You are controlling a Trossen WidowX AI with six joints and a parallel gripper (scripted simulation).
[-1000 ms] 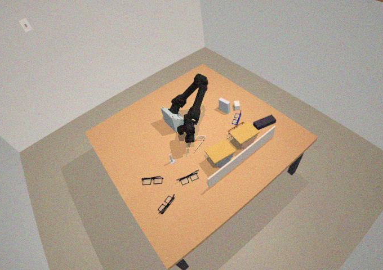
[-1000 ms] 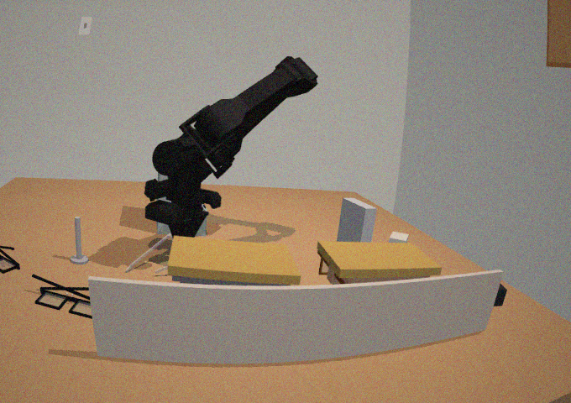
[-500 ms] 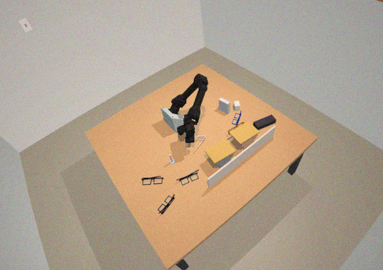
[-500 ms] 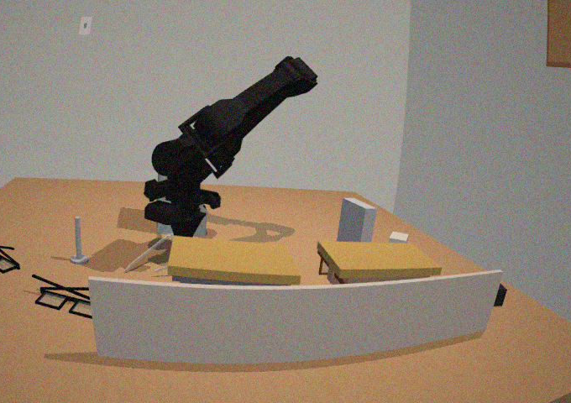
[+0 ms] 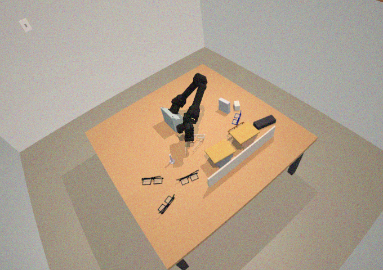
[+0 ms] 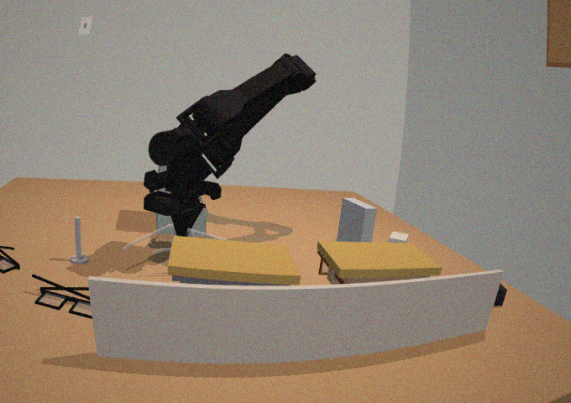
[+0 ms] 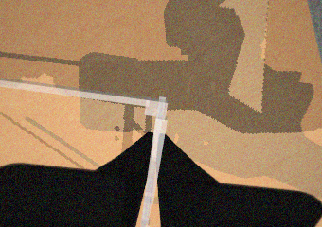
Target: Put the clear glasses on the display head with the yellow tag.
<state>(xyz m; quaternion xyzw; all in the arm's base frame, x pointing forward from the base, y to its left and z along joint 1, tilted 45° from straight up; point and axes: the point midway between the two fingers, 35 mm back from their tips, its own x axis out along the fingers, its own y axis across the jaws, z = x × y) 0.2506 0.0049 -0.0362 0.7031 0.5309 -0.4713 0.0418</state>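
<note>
Orange table [image 5: 134,140], bearing a long white screen [image 6: 290,318]. Two yellow-topped stands [image 6: 233,260] behind it. Black gripper [image 7: 155,142], jaws nearly closed on clear glasses [image 7: 155,156], pinching a thin bar beside the near stand, low over the table.

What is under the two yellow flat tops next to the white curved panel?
Mostly hidden. Under the left yellow top only a grey-blue edge shows; under the right yellow top a brown frame piece. The white panel covers the rest.
</note>
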